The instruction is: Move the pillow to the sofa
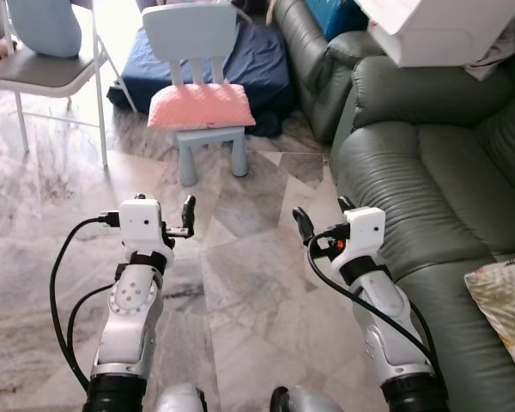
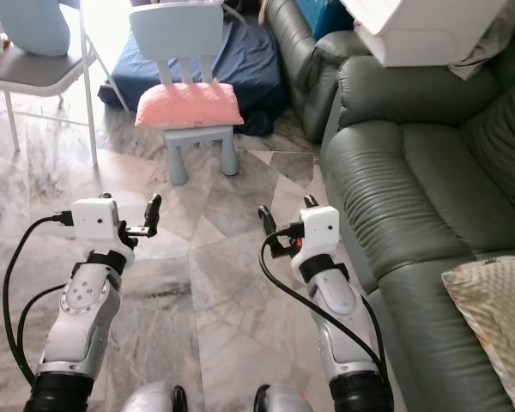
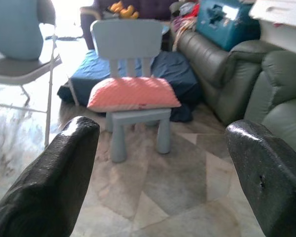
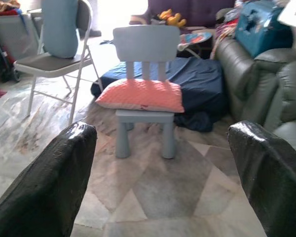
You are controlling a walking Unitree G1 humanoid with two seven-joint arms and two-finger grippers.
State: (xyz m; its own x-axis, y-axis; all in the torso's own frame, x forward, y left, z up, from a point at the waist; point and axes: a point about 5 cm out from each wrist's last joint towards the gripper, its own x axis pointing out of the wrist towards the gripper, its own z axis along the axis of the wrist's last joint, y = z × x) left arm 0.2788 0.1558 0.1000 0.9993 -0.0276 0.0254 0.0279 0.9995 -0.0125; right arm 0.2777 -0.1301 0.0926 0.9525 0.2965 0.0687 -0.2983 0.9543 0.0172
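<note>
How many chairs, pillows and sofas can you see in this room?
Chairs: 2, a small blue chair and a folding chair
Pillows: 3, pink pillow on the small chair, light blue pillow on the folding chair, patterned pillow on the sofa
Sofas: 3, two green sofas and a purple sofa
Total: 8

- one pink pillow [image 1: 201, 106]
- one patterned pillow [image 1: 506, 300]
- two chairs: blue [image 1: 194, 51], folding [image 1: 43, 73]
- three sofas [image 1: 429, 172]
- two grippers: left [image 1: 187, 216], right [image 1: 322, 216]
- one white box [image 1: 433, 30]
</note>
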